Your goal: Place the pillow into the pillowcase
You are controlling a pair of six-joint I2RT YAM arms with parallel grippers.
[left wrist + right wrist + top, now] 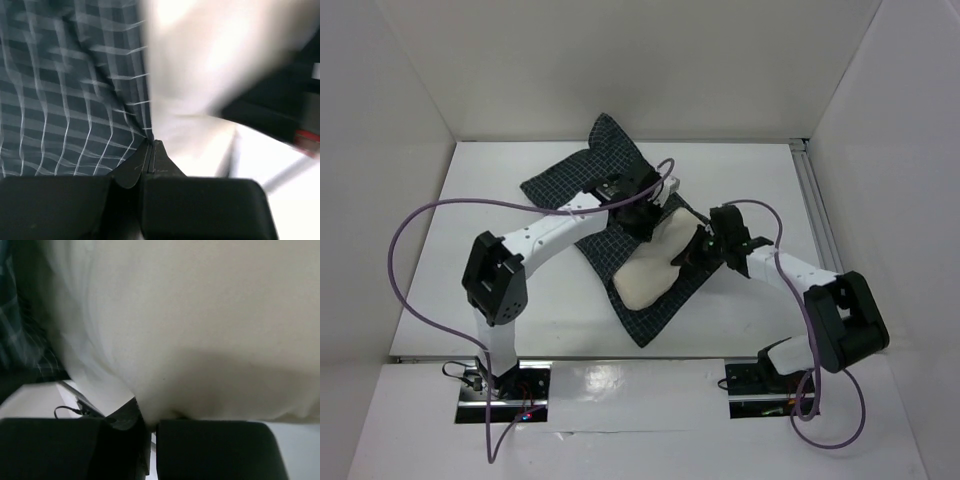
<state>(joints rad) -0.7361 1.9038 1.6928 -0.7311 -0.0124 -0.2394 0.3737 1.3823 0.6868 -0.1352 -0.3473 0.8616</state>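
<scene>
White table (500, 190); left hand (152, 146) tight on pillowcase (60, 90) edge, right hand (150, 422) tight on pillow (200, 315).

The left arm (545, 235) and right arm (790, 268) reached inward toward each other; left tool (152, 152) and right tool (151, 421) had fingers pressed together.

On table (490, 190), pillow (655, 265) atop pillowcase (605, 160)

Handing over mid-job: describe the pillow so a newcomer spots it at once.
Start at the white table, then the dark checked pillowcase spread across its middle. The pillow lies on the cloth's near half: plump, plain cream against the dark grid.
</scene>
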